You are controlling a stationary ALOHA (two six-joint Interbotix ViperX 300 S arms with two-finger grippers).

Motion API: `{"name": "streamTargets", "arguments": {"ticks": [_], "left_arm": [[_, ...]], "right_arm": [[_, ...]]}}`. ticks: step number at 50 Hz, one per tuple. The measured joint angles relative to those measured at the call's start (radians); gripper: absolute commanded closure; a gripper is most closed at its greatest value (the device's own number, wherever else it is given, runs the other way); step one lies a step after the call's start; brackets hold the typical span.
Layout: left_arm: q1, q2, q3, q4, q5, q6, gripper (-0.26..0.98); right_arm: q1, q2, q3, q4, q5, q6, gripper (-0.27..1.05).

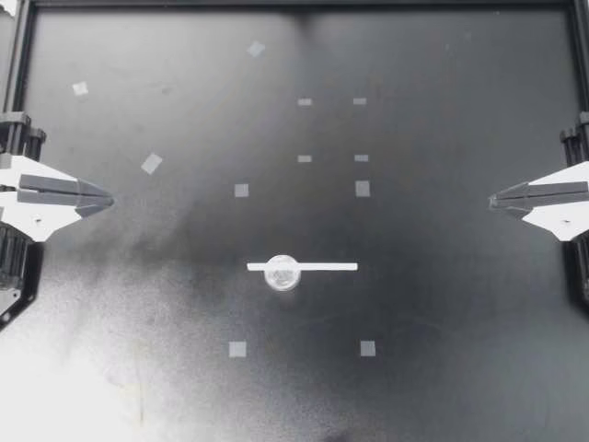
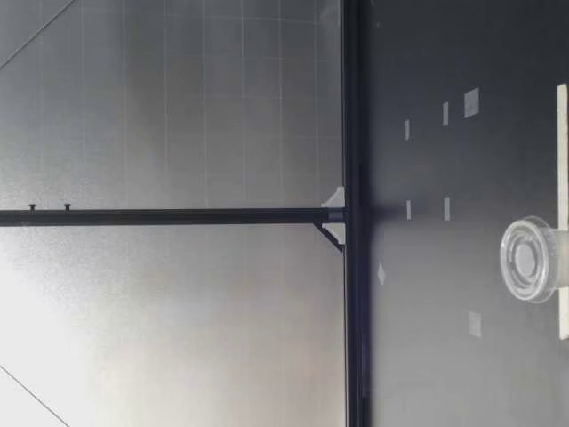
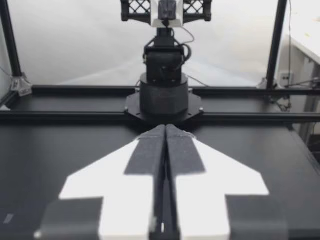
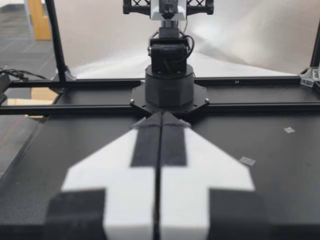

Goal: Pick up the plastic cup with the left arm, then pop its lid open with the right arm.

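Note:
A small clear plastic cup [image 1: 282,273] stands on a white tape strip [image 1: 322,267] near the middle of the black table; in the low view the cup [image 2: 531,259] rests upright with its mouth facing up. My left gripper [image 1: 109,199] sits at the table's left side, shut and empty, far from the cup. My right gripper [image 1: 493,199] mirrors it at the right side, also shut and empty. In each wrist view the shut fingers [image 3: 165,131] [image 4: 161,118] point across the table at the other arm's base.
Several small pale tape squares [image 1: 151,163] dot the black table [image 1: 442,368]. A black frame rail [image 1: 294,5] runs along the far edge. The other arm's base [image 3: 164,95] [image 4: 169,87] stands ahead of each gripper.

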Motion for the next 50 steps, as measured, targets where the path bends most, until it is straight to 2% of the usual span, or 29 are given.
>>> {"name": "streamTargets", "arguments": {"ticks": [5, 17, 26, 36, 43, 50], "left_arm": [[-0.002, -0.008, 0.017, -0.002, -0.011, 0.017, 0.78], [-0.002, 0.025, 0.026, 0.0, -0.009, 0.011, 0.78], [-0.003, 0.147, -0.021, -0.002, 0.038, 0.017, 0.78], [-0.003, 0.262, -0.057, 0.0, 0.074, 0.009, 0.77], [-0.003, 0.307, -0.052, -0.002, 0.048, -0.002, 0.67], [-0.003, 0.37, -0.041, -0.003, -0.009, -0.017, 0.4]], "right_arm": [[-0.002, 0.0, 0.0, 0.0, 0.0, 0.0, 0.87], [0.0, 0.021, -0.031, 0.0, 0.061, 0.032, 0.87], [0.0, 0.132, -0.114, 0.0, 0.202, 0.074, 0.87], [-0.002, 0.252, -0.15, 0.002, 0.23, 0.112, 0.87], [0.0, 0.322, -0.161, 0.002, 0.225, 0.112, 0.87], [0.0, 0.394, -0.17, 0.002, 0.183, 0.112, 0.87]]}}
